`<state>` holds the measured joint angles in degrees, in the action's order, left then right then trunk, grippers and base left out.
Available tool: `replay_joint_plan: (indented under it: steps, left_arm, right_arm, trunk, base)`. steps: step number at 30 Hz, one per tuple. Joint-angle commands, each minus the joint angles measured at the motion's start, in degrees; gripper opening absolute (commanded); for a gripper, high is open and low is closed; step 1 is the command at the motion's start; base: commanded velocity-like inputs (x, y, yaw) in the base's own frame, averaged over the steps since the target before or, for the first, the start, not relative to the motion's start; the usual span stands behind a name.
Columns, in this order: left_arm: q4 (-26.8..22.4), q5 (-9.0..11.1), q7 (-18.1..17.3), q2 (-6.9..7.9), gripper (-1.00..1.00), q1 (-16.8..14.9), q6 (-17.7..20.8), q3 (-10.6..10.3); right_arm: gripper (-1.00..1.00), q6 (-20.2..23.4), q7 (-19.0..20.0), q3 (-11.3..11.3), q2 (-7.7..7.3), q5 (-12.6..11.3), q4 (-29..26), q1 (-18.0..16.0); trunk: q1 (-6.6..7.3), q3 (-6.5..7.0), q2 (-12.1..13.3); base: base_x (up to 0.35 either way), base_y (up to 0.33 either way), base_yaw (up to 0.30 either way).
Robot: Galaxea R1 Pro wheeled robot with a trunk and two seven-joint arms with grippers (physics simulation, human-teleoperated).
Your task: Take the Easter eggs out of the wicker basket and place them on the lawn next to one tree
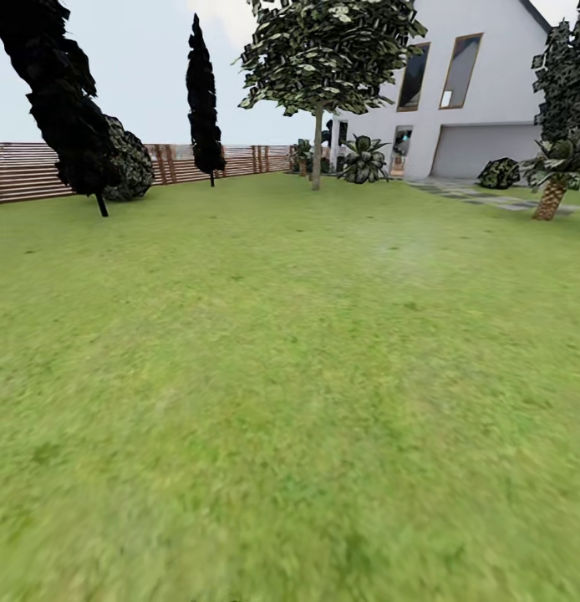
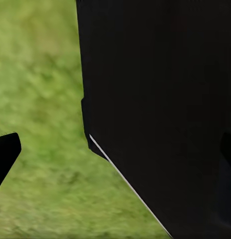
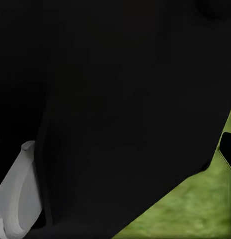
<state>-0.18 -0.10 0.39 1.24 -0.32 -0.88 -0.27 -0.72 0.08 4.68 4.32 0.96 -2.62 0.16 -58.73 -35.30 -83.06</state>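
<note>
From the head camera, the lawn (image 1: 290, 401) spreads wide, with a slatted fence (image 1: 22, 171) and two dark columnar trees (image 1: 205, 96) at far left. The tree (image 1: 317, 146) with a pale trunk stands mid-distance ahead, far beyond both arms. A white house (image 1: 482, 92) and short palm (image 1: 551, 196) sit right. Each wrist camera shows dark robot body over grass; I cannot tell either gripper's state.

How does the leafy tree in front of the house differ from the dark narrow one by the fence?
The tree has a pale bare trunk and a broad, blocky green canopy. The columnar tree is near-black, slim and pointed, with foliage almost to the ground. Both stand upright on the lawn.
</note>
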Motion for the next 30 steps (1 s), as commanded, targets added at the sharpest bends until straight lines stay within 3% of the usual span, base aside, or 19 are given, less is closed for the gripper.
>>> replay_joint_plan:
  steps: [1, 14, 26, 30]
  left_arm:
    - [0.0, 0.0, 0.0, 0.00, 1.00, 0.0, -0.4, 0.0]
    - [-0.3, -0.2, -0.5, -0.01, 1.00, 0.0, -3.9, -0.4]
    - [-0.3, -0.2, -0.1, -0.01, 1.00, -0.1, -9.1, -0.3]
    - [-0.3, -0.2, 0.0, -0.08, 1.00, -0.1, -11.2, 0.0]
  right_arm:
    - [1.00, -0.1, 0.0, 0.4, -0.01, 0.1, -0.1, 0.0]
    - [1.00, -0.2, -0.2, 0.3, -0.84, -0.2, 0.0, 0.0]
    - [1.00, -0.2, -0.2, -0.1, -0.67, -0.8, -0.1, 0.0]
    - [1.00, -1.4, -0.2, -0.1, -0.39, -0.9, -3.3, 0.0]
  trunk:
    - [0.00, -0.04, 0.0]
    - [0.00, -0.04, 0.0]
    - [0.00, -0.04, 0.0]
    - [0.00, -0.04, 0.0]
  base:
    - [0.000, 0.000, 0.264]
    - [0.029, 0.000, 0.269]
    - [0.295, 0.000, 0.264]
    - [0.335, 0.000, 0.096]
